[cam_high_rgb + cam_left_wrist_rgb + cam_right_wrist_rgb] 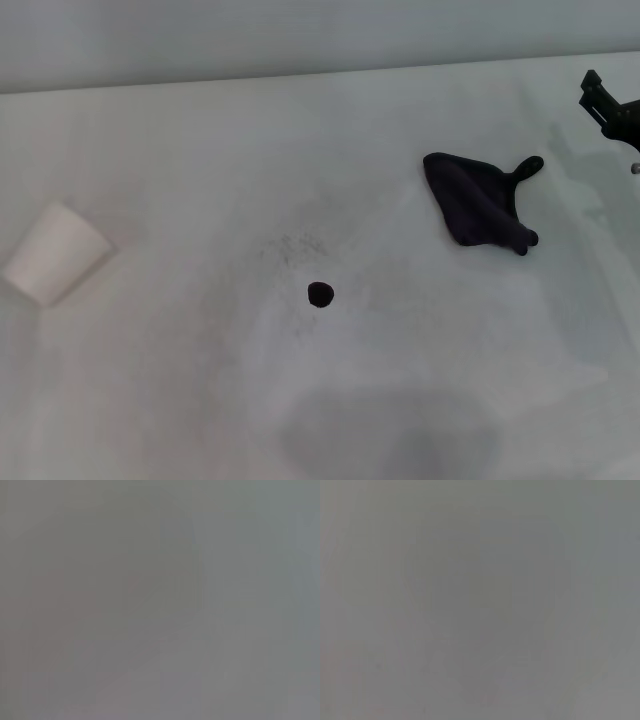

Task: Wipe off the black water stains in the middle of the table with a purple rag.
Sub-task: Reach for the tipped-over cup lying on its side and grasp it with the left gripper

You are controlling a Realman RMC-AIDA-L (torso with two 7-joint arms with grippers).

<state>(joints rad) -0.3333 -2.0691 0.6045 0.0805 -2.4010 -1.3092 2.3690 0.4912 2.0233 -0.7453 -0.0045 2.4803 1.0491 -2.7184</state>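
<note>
The black water stain [320, 294] is one small round blot in the middle of the white table [180, 380]. The purple rag [476, 200] lies flat to the right of and beyond the stain, its loop tab [530, 166] pointing right. My right gripper [606, 106] shows only partly at the far right edge of the head view, to the right of the rag and apart from it. My left gripper is out of view. Both wrist views show only plain grey.
A white paper cup [55, 253] lies on its side at the left of the table. Faint grey speckles [295, 245] sit just beyond the stain. A soft shadow [390, 435] falls on the near part of the table.
</note>
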